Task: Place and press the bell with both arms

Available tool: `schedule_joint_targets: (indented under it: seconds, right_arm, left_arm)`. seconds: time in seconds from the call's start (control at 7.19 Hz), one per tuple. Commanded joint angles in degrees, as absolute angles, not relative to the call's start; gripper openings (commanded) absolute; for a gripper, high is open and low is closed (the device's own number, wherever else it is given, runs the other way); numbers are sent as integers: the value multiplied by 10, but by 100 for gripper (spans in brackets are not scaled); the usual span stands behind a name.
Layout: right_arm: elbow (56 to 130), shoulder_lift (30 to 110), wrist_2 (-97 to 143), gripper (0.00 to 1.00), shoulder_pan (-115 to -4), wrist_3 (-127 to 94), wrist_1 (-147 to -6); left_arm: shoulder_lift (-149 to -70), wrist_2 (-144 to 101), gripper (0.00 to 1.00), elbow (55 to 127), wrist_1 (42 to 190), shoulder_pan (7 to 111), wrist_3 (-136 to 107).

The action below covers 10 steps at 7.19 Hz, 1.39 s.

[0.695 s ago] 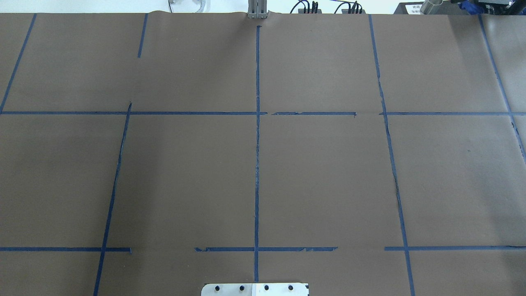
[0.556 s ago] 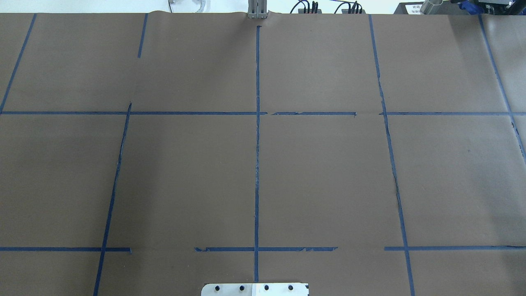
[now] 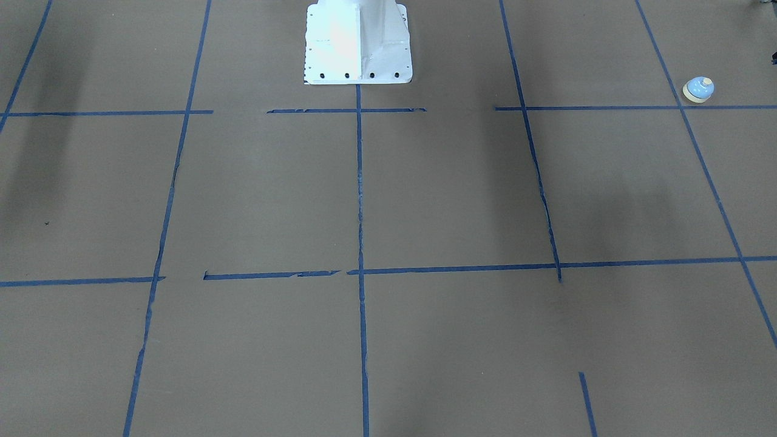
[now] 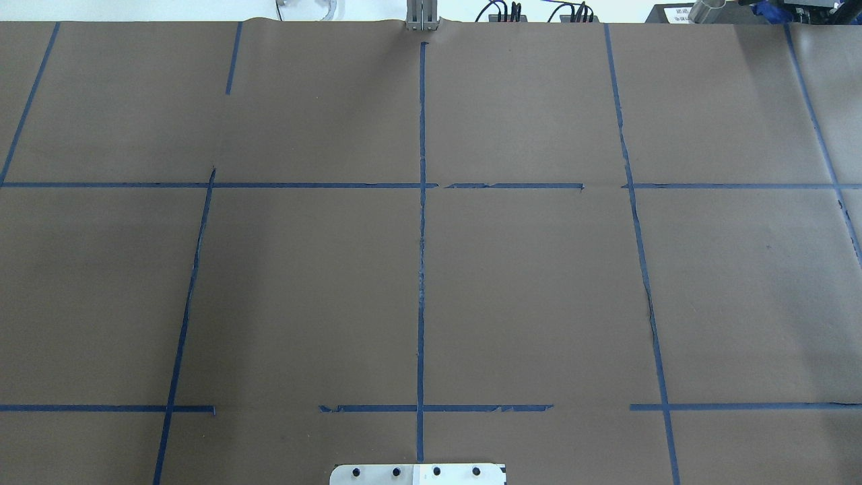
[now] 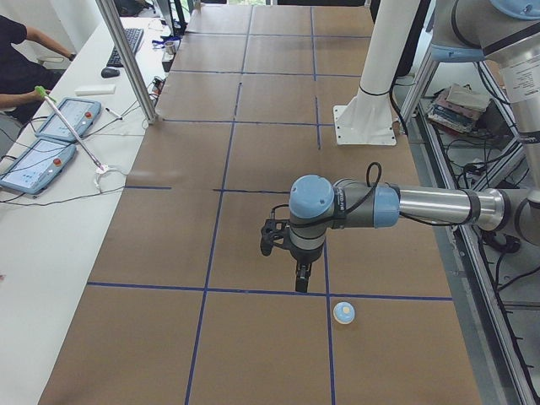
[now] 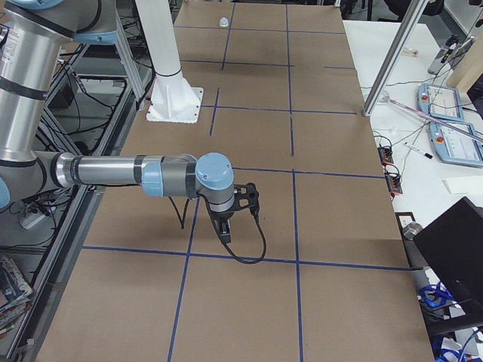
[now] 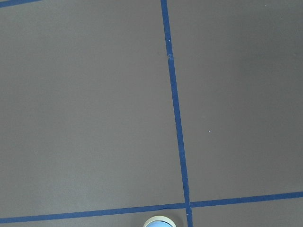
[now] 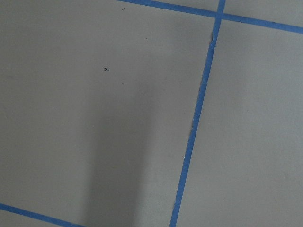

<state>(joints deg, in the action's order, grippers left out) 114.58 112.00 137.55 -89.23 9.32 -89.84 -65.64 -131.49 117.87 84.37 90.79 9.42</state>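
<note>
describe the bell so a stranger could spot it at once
On the brown table gridded with blue tape, go to the left arm's end effector. Beside the nearby tape crossing sits the bell: a small light-blue dome with cream base and button, unlike the flat tape.

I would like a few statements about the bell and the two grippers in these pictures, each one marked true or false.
1. The bell stands upright on the table. True.
2. The left gripper holds the bell. False: it hangs beside the bell, apart from it.
3. The bell sits close to a crossing of blue tape lines. True.
4. The bell lies nearer the right gripper than the left gripper. False: it is at the far end of the table from the right gripper.
</note>
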Motion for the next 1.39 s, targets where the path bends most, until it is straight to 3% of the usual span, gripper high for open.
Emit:
schedule_joint_targets:
  seconds: [0.0, 0.97, 1.25]
  right_arm:
    - [1144, 1120, 1375, 100, -892, 93, -899]
    - [1145, 1121, 1376, 100, -892, 96, -899]
    - [1145, 1121, 1377, 100, -892, 96, -898]
  left_arm:
    - [-656, -1315, 100, 1180, 844, 908, 92]
    - [-656, -1379, 100, 1161, 851, 903, 91]
    - [-657, -1376, 100, 1103, 910, 869, 77]
